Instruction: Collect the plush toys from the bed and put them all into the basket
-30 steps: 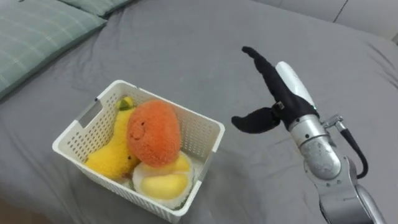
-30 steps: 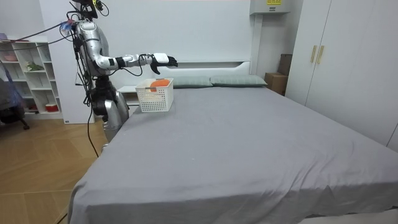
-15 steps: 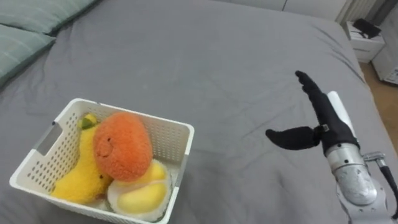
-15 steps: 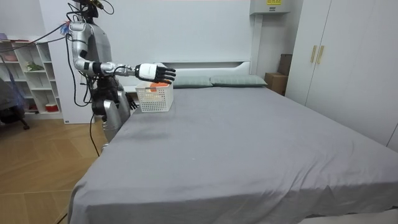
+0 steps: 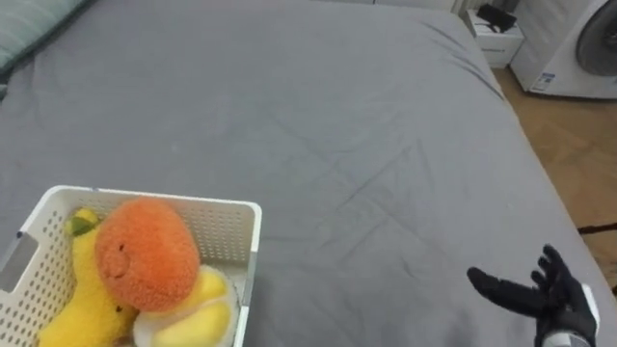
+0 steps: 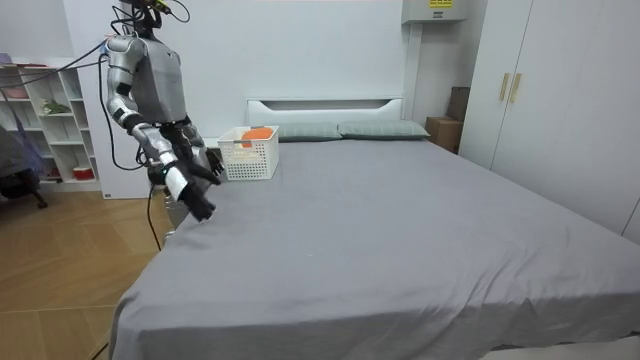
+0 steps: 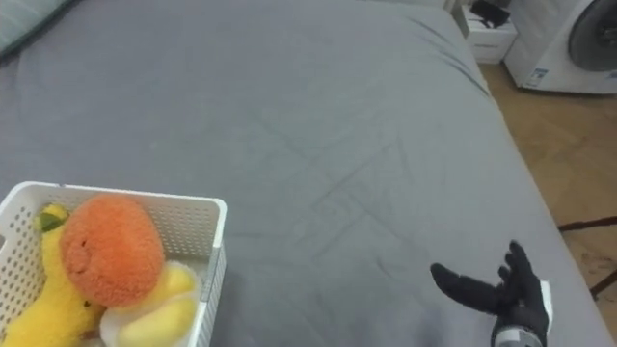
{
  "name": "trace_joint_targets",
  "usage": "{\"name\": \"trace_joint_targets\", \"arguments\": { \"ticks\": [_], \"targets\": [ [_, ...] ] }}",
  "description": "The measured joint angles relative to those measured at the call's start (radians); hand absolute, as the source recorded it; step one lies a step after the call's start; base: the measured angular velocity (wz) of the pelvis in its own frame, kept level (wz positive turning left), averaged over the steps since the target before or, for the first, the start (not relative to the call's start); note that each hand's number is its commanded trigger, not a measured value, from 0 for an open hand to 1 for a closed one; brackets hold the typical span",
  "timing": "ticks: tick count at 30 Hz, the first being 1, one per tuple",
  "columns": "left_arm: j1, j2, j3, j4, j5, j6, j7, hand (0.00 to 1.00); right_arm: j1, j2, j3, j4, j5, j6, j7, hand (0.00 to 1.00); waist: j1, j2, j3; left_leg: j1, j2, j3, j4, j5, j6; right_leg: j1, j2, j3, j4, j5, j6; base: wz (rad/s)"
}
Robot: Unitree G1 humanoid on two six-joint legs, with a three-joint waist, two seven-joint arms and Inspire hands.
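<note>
Low at the lower right, right hand (image 5: pixel 540 294): dark fingers straight and spread, released. Holds nothing. Hangs above the grey bed (image 5: pixel 337 116), near its right edge. Well apart to the left, white basket (image 5: pixel 253 241) on the sheet. Carries three plush toys: round orange toy (image 5: pixel 145 253) on top, yellow toy (image 5: pixel 82 308) under its left side, pale yellow toy (image 5: pixel 193 306) at its right, against the basket wall. Beyond the bed's right edge, wooden floor (image 5: pixel 569 145) and a white appliance (image 5: pixel 578 43). By the room view, stands at the bed's corner, just beside the basket, arm lowered.
</note>
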Motion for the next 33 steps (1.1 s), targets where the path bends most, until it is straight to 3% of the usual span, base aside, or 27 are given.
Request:
{"name": "trace_joint_targets", "arguments": {
  "ticks": [4,5,11,15,17,19,23,33],
  "targets": [
    [0.002,-0.005,0.006,0.020,0.000,-0.001,-0.001,0.00,0.029,0.019,-0.074,0.259,0.136,-0.003,0.002,0.00,-0.013,0.010,-0.0047,-0.002,0.001,-0.001,0.001,-0.005,-0.002,0.001,0.002,0.009,0.002,0.000,0.000,-0.04],
    [0.003,-0.006,0.016,0.035,0.000,-0.005,-0.003,0.00,0.029,0.023,-0.086,0.333,0.145,-0.006,0.012,0.00,-0.020,0.013,-0.0004,-0.003,0.001,-0.001,0.001,-0.007,-0.004,0.001,0.003,0.009,0.002,-0.001,-0.002,-0.09],
    [0.006,-0.009,0.048,0.053,0.003,-0.009,-0.018,0.00,0.048,0.039,-0.104,0.578,0.146,0.001,0.087,0.00,-0.033,0.010,-0.0009,-0.004,0.000,0.001,0.004,-0.010,-0.014,-0.002,0.001,0.008,0.002,-0.018,-0.007,-0.01],
    [0.009,-0.012,0.063,0.064,0.026,-0.004,-0.036,0.00,0.036,0.042,-0.097,0.669,-0.037,0.030,0.166,0.00,-0.041,0.007,-0.0056,-0.002,0.002,-0.003,0.014,-0.009,-0.012,0.001,0.002,0.001,0.003,-0.023,-0.010,0.04],
    [0.002,-0.012,0.064,0.080,0.029,0.004,-0.038,0.00,0.019,0.032,-0.046,0.701,-0.169,0.058,0.191,0.00,-0.028,0.006,-0.0056,-0.003,0.002,-0.002,0.012,-0.009,-0.012,0.001,0.003,0.003,0.004,-0.024,-0.009,0.00],
    [-0.006,-0.011,0.056,0.078,0.027,0.027,-0.037,0.00,-0.013,0.029,0.034,0.725,-0.335,0.108,0.216,0.00,-0.018,0.004,-0.0055,-0.001,0.002,-0.004,0.012,-0.009,-0.012,0.001,0.002,0.000,0.004,-0.025,-0.009,0.02],
    [-0.013,-0.012,0.054,0.079,0.023,0.063,-0.037,0.00,-0.074,0.030,0.055,0.750,-0.445,0.172,0.227,0.00,-0.012,0.006,-0.0051,0.001,0.001,-0.009,0.012,-0.009,-0.012,0.003,0.002,-0.006,0.004,-0.025,-0.009,0.04],
    [-0.037,-0.014,-0.015,0.078,0.025,0.098,-0.037,0.00,-0.130,0.030,0.062,0.747,-0.607,0.211,0.219,0.00,-0.005,0.008,-0.0019,-0.001,0.002,-0.013,0.009,-0.009,-0.013,0.004,0.002,-0.011,0.020,-0.025,-0.010,0.00]
  ]
}}
